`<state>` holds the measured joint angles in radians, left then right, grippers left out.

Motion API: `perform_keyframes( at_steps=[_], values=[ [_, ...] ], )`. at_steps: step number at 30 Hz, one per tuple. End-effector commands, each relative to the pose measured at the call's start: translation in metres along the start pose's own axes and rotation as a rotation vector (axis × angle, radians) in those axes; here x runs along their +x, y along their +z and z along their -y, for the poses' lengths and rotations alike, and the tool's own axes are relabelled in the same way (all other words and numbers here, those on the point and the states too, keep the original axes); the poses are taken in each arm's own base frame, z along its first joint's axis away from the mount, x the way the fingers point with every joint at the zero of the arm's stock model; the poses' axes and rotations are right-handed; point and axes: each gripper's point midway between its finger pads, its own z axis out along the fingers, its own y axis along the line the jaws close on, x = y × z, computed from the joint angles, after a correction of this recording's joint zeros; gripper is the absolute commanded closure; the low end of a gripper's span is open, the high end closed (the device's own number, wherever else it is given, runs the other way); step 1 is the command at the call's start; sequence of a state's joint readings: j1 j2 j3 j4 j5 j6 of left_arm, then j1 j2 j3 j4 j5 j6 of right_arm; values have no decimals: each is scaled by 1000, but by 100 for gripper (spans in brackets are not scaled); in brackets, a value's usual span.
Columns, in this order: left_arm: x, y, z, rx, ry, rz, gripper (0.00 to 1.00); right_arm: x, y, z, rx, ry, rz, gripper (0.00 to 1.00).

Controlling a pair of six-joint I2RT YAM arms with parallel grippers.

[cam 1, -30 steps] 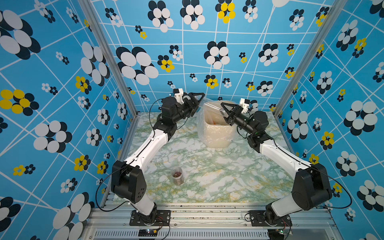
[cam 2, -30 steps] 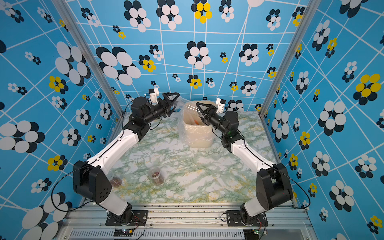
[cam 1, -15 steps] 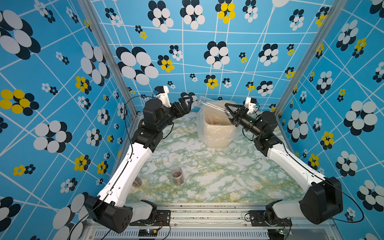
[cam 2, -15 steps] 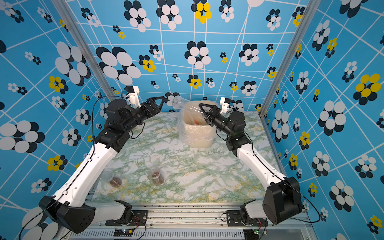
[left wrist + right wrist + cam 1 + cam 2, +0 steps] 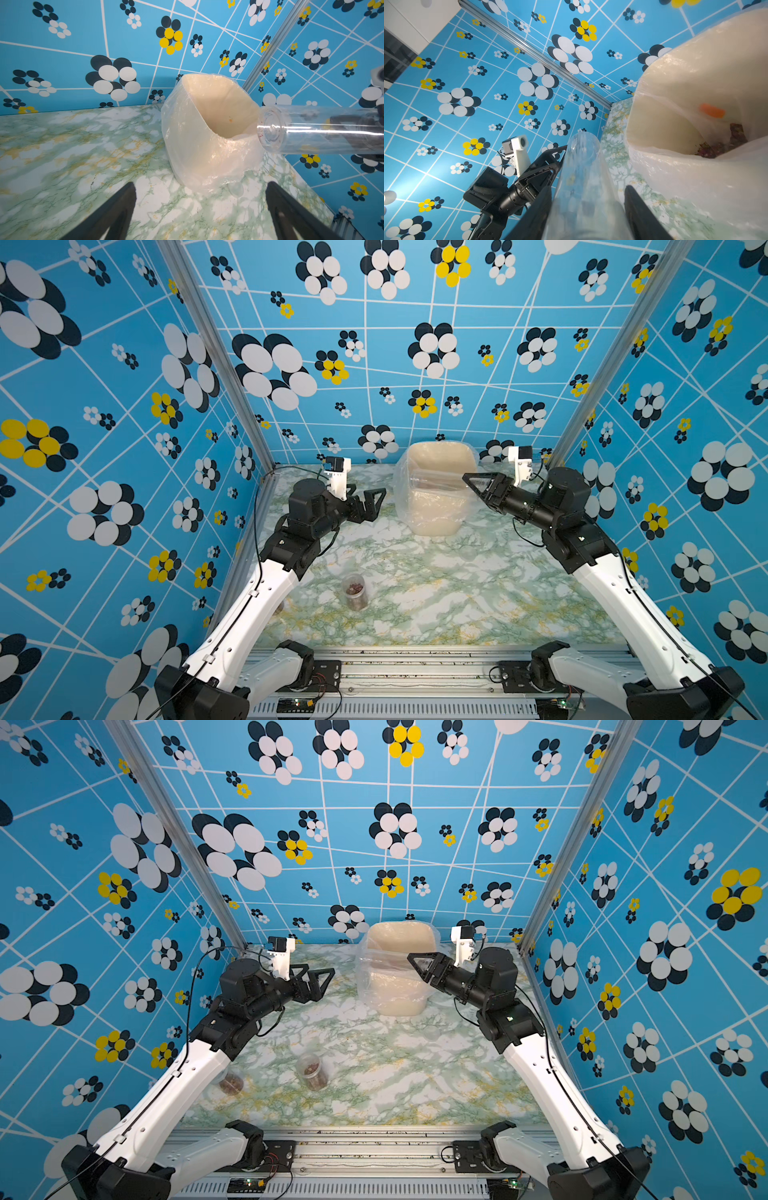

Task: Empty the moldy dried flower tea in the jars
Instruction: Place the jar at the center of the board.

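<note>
Nearest is the metal rail (image 5: 415,672) with both arm bases on it. Then comes the table (image 5: 457,605), a green-and-white marble print with yellowish veins. A standing jar (image 5: 354,591) sits upright on the near left part, with reddish-brown tea (image 5: 353,587) inside. In a top view, a second jar (image 5: 230,1083) with brown bits peeks out beside the left arm.

Further back, the left gripper (image 5: 368,495) hangs in the air left of the bin, spread wide with nothing in it. The right gripper (image 5: 476,485) is clamped on the held jar (image 5: 311,129), which lies sideways by the bin's mouth. That jar looks nearly empty, just a few red specks.

The beige bin (image 5: 436,506), lined with clear plastic, stands at the back middle. The left wrist view shows a clear round disc (image 5: 235,188) flat on the table just in front of it. The right wrist view looks into the bin, where there's dumped tea (image 5: 716,147) and an orange bit (image 5: 712,111).

Behind it all are blue walls (image 5: 374,364) with white, black and yellow flowers.
</note>
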<state>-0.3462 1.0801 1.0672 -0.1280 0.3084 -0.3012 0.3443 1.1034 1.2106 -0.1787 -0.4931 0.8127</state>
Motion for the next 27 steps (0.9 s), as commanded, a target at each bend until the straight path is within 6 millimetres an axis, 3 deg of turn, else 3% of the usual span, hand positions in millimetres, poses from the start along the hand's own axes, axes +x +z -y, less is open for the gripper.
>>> perform_keyframes(
  at_steps=[1,7,13,20,27],
  values=[
    [0,-9,16,75,98,22,1,27,-23,3,70,-101,-127,53],
    [16,-11,13,77,95,-5,1,51,-44,9,129,-157,-252,53],
    [21,-14,12,69,104,-18,1,67,-51,29,231,-195,-349,54],
    [29,-28,17,71,176,-68,1,79,-55,73,420,-250,-452,55],
    [53,-29,13,69,201,-119,0,81,-56,117,626,-304,-517,54]
  ],
)
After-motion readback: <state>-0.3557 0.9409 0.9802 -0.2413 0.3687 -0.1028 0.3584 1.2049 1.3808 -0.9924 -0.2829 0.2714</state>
